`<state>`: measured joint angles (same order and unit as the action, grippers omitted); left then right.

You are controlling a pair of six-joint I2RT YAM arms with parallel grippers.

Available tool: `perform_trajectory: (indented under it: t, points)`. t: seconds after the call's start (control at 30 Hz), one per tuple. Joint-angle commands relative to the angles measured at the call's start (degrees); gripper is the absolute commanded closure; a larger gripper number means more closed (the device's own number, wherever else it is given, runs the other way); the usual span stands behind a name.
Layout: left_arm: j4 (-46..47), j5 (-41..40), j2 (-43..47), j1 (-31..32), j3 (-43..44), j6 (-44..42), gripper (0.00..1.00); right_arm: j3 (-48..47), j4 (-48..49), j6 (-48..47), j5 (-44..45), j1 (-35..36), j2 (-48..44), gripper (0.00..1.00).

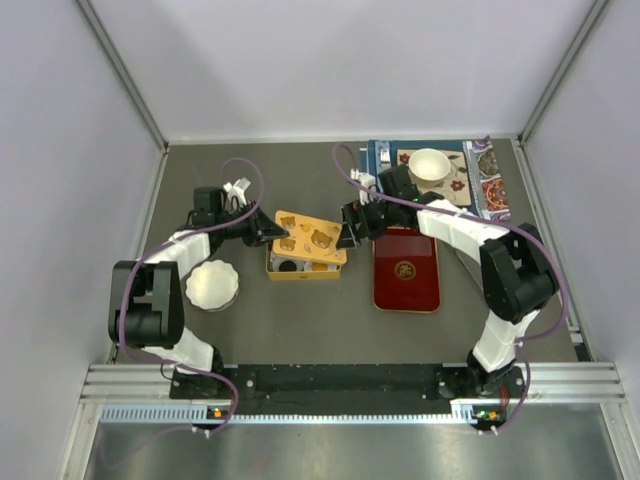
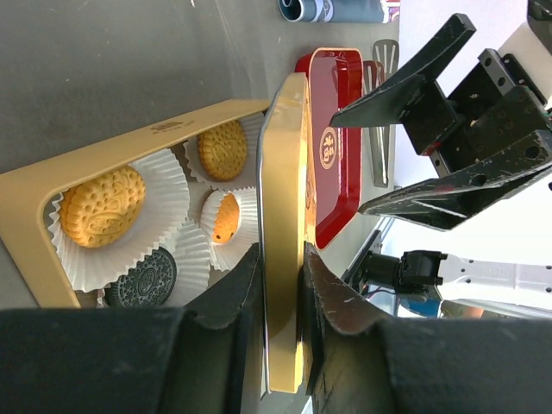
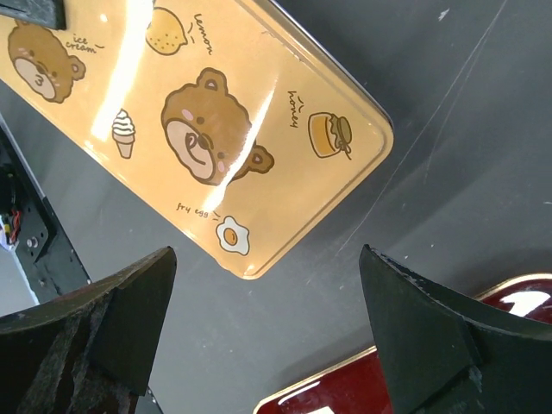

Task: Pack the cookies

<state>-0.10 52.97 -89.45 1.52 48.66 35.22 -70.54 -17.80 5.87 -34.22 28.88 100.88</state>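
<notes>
The yellow cookie box (image 1: 290, 268) sits mid-table. In the left wrist view its wall (image 2: 26, 216) encloses three orange cookies (image 2: 102, 205), (image 2: 222, 148), (image 2: 226, 217) and one black-brown cookie (image 2: 143, 280), each in a white fluted paper cup. My left gripper (image 2: 283, 259) is shut on the edge of the yellow lid (image 2: 285, 172) and holds it tilted over the box; it also shows from above (image 1: 272, 231). My right gripper (image 1: 349, 228) is open and empty just right of the lid. The right wrist view shows the bear-printed lid (image 3: 207, 121) beyond its open gripper (image 3: 267, 285).
A red tray (image 1: 406, 270) lies right of the box, partly under my right arm. A white scalloped bowl (image 1: 212, 285) stands at the left. A white bowl (image 1: 430, 165) rests on patterned cloth mats at the back right. Grey walls enclose the table.
</notes>
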Motion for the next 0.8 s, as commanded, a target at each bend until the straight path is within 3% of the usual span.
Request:
perform_trajectory:
  t: [0.0, 0.77]
  points:
    - [1.42, -2.43, 3.31, -0.02, -1.29, -2.61, 1.00, -1.53, 2.60, 0.28, -0.41, 1.09, 1.51, 0.12]
    - [2.74, -4.89, 5.43, 1.03, -4.63, -2.70, 1.00, -2.14, 2.51, -0.07, -1.47, 1.79, 3.45, 0.12]
